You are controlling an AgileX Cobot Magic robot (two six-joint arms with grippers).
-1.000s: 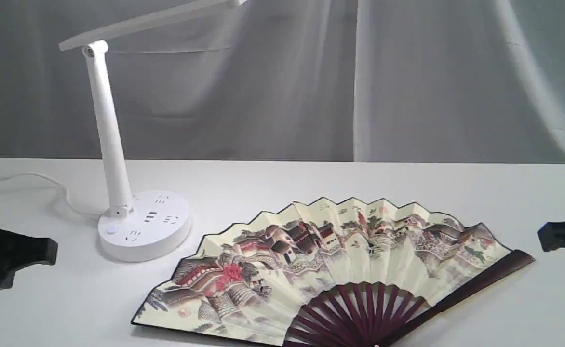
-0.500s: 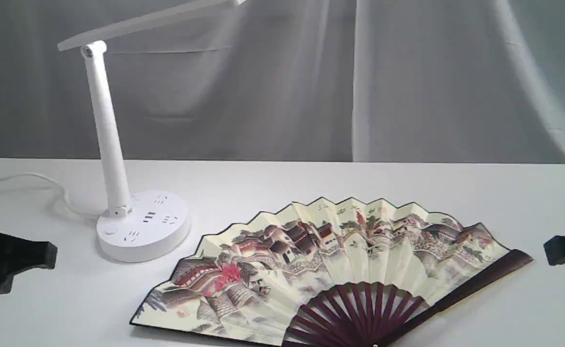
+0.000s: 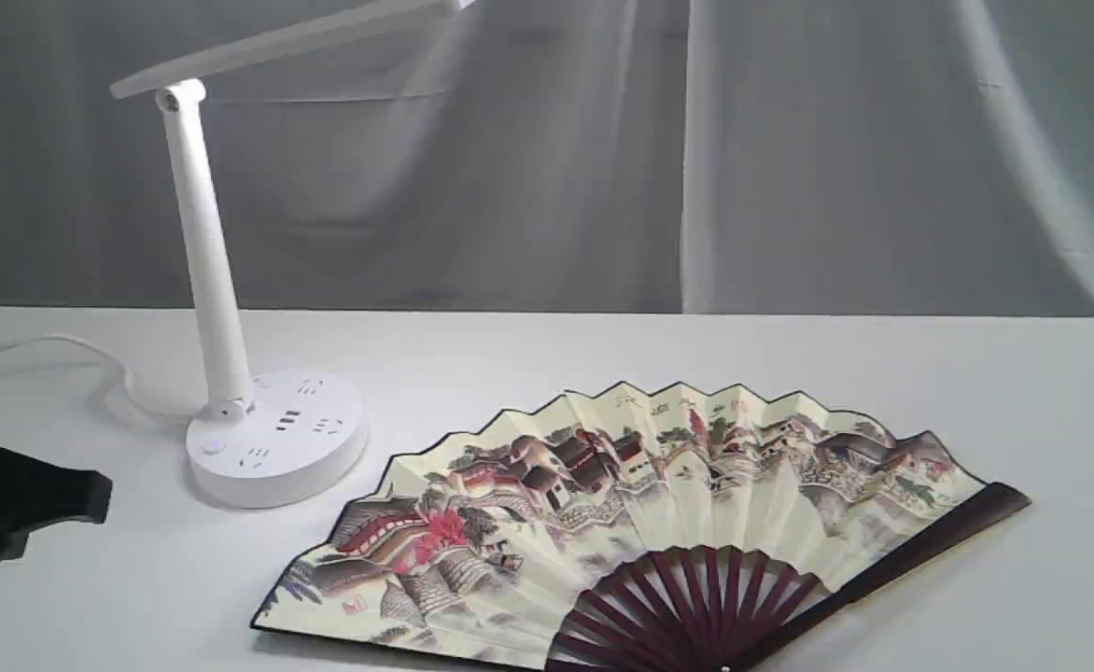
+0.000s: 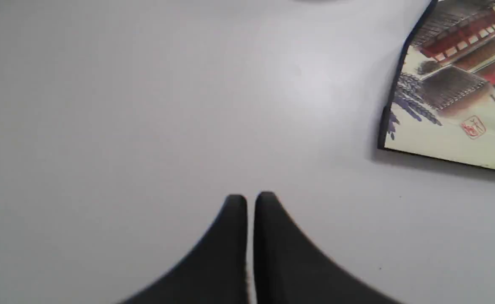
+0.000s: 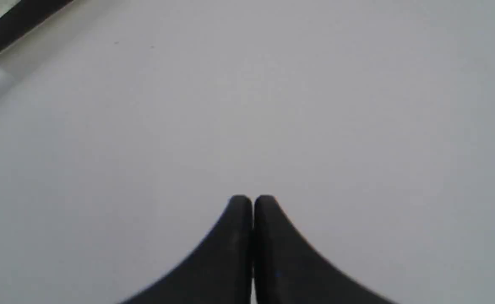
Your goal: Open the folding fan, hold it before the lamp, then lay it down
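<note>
The folding fan (image 3: 640,523) lies spread open and flat on the white table, painted side up, its maroon ribs fanning toward the near edge. Its left corner (image 4: 450,97) shows in the left wrist view. The white lamp (image 3: 276,439) stands to the fan's left, stem upright, head slanting overhead. My left gripper (image 3: 99,490) rests at the far left edge, shut and empty, its tips (image 4: 251,198) over bare table, apart from the fan. My right gripper (image 5: 252,199) is shut and empty over bare table; it is outside the exterior view.
The lamp's white cord (image 3: 52,350) trails left across the table behind the left arm. A grey curtain (image 3: 603,149) hangs behind the table. A dark strip (image 5: 15,25) crosses a corner of the right wrist view.
The right arm has drawn back to the right and left the exterior view. The fan, the lamp and the left arm have stayed put.
</note>
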